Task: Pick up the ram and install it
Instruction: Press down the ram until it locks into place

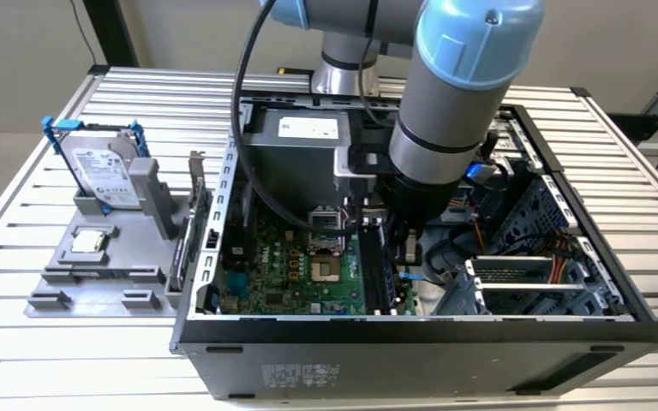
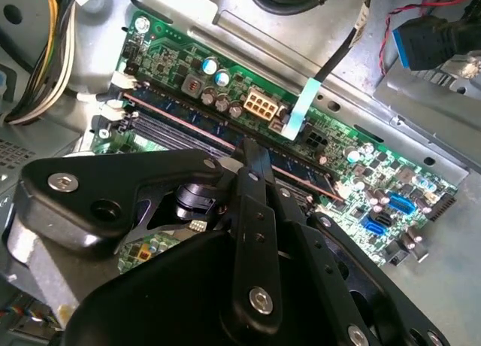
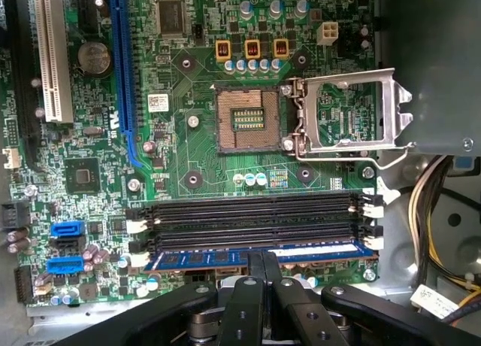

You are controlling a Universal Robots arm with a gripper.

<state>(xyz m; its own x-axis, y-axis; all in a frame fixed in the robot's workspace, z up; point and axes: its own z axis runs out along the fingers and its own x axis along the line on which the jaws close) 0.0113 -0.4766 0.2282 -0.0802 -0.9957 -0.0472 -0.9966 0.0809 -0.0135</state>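
Black-linked tool (image 3: 263, 282), fingers drawn together to a narrow gap, pinching the upper edge of the ram (image 3: 259, 257) at about its mid-length; in the second wrist view the same tool (image 2: 252, 154) meets the ram (image 2: 297, 173) at the slot line. Ram: long, thin blue-faced board with a white label, standing on edge in the memory slot nearest the motherboard's edge, with white end latches (image 3: 373, 244) at its ends. Memory slots (image 3: 252, 214), black, three unfilled, lying parallel just beside the ram on its socket side. Processor socket (image 3: 244, 120), square, uncovered, its metal retention frame (image 3: 349, 109) swung open alongside. Motherboard (image 3: 192, 165), green, with a blue expansion slot (image 3: 120, 60) and a white one (image 3: 52, 53). Computer case (image 1: 421, 338), dark, lying open-sided on the slatted metal tabletop (image 1: 32, 360); the arm (image 1: 455, 111) descends into it. Grey fixture tray (image 1: 100, 274) at nine o'clock of the case in the exterior view, carrying a hard drive (image 1: 106, 175) in a blue frame and a small silver processor chip (image 1: 86, 243).
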